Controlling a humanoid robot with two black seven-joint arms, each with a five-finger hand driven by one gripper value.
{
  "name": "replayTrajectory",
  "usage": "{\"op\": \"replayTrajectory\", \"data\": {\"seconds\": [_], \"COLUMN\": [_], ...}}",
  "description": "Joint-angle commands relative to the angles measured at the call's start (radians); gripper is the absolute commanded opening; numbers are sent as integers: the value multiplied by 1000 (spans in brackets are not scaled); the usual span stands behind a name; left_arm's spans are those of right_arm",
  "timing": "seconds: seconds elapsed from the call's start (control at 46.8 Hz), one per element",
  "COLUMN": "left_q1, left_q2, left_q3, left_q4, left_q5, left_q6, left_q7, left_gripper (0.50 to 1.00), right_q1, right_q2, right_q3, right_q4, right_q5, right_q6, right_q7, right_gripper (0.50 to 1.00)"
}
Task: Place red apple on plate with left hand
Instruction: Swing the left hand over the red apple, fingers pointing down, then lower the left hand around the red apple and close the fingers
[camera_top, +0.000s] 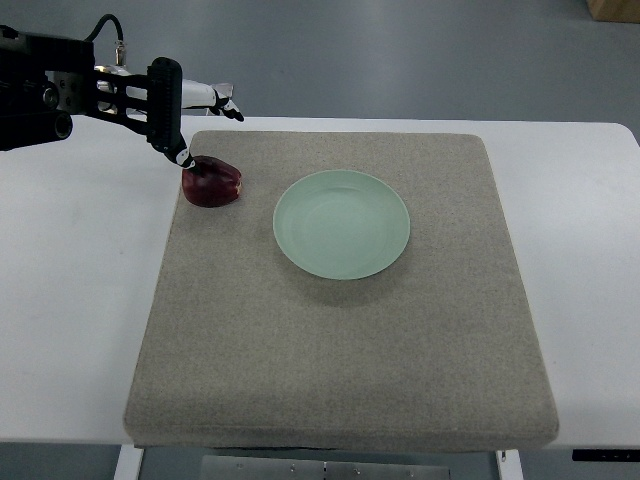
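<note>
Left hand (190, 125) shows fingers spread above the apple (212, 183), one tip touching, nothing clamped; a nudge could roll it away from the plate (342, 224).

Bright, even light falls from overhead. The white table (580, 280) is close to washed out, with little surface detail. The plate (342, 224) throws a soft, faint shadow on its near side and shows a mild sheen, no hard glare. Focus is sharp around the plate, edges undistorted.
</note>
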Motion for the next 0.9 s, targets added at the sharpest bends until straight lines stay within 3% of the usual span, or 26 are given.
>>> {"op": "replayTrajectory", "data": {"seconds": [0.0, 0.876], "left_q1": [1, 59], "left_q2": [0, -4], "left_q3": [18, 51], "left_q4": [-3, -18], "left_q5": [1, 1], "left_q6": [-1, 36], "left_q7": [0, 0], "left_gripper": [947, 941], "right_q1": [0, 0], "right_q2": [0, 0], "right_q3": [0, 0], "right_q4": [0, 0], "right_q5": [0, 0], "right_q6": [0, 0], "right_q7": [0, 0], "right_gripper": [930, 930]}}
